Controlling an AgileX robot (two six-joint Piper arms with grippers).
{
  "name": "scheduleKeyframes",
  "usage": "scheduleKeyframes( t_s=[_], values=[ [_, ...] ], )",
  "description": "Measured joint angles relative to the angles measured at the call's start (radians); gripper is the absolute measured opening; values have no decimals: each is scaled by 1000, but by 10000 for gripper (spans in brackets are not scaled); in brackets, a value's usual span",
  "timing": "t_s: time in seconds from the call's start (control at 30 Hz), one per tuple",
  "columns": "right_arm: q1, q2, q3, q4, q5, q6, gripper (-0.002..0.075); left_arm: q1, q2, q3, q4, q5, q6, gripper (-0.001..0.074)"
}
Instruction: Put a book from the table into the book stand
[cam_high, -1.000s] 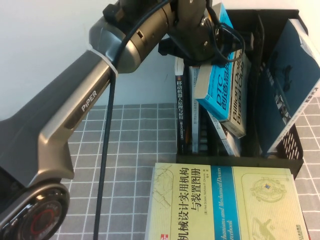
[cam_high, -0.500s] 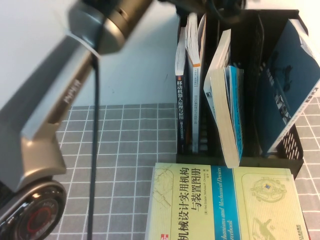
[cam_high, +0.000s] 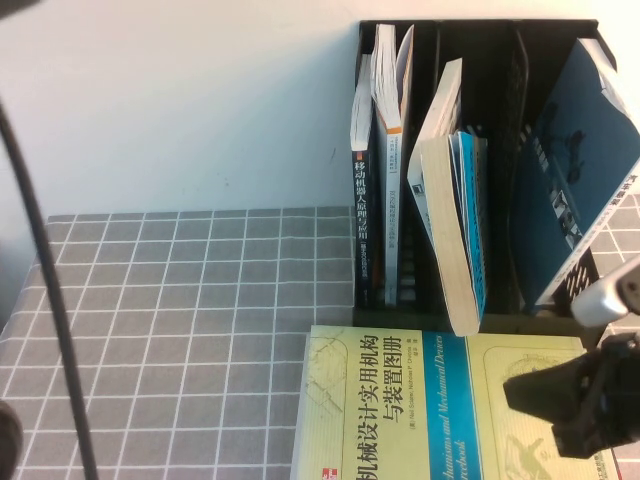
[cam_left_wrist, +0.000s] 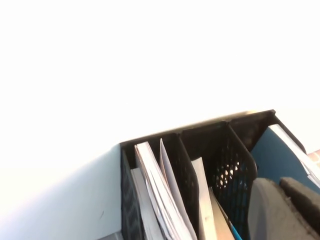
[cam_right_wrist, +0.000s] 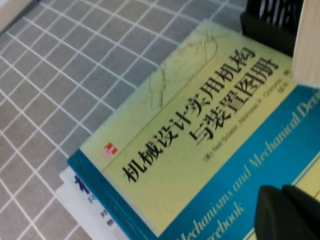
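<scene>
The book stands leaning in a middle slot of the black book stand. Its page edges face me, with a strip of cyan cover beside them. No gripper touches it. My left gripper is out of the high view. In the left wrist view it hovers above the book stand, fingers together and empty. My right gripper is at the lower right, shut and empty, just over the pale yellow-green book. The right wrist view shows its black fingertips over that book's blue band.
A dark navy book leans in the stand's right slot. A black-spined book and thin white ones fill the left slot. The grey gridded table lies to the left. A white and blue book lies under the yellow-green one.
My left arm let go of the book and rose out of the high view. The book now stands in the middle slot. My right gripper has come into view at the lower right.
</scene>
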Motion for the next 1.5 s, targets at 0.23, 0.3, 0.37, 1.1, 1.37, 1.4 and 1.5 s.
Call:
scheduleKeyframes(
  t_s=[0.23,0.3,0.37,1.1,1.37,1.4,1.5],
  values=[
    [0,159,-31,134,-9,-136,-2,0,-17,-2,-11,45,22,1],
    [0,218,-61,234,-25,-240,-2,0,-17,-2,-31,49,30,1],
    [0,280,-101,343,-45,-323,-2,0,-17,-2,-46,50,42,1],
    [2,409,-424,457,-158,-502,-2,0,-17,-2,-49,65,73,-1],
    [2,409,-437,462,-113,-447,-3,0,-21,-2,-47,65,75,-1],
    [2,407,-437,462,-94,-418,-3,0,-22,-2,-47,65,78,-1],
    [2,403,-437,464,-22,-346,-3,0,-42,-2,-47,65,82,-1]
  ],
)
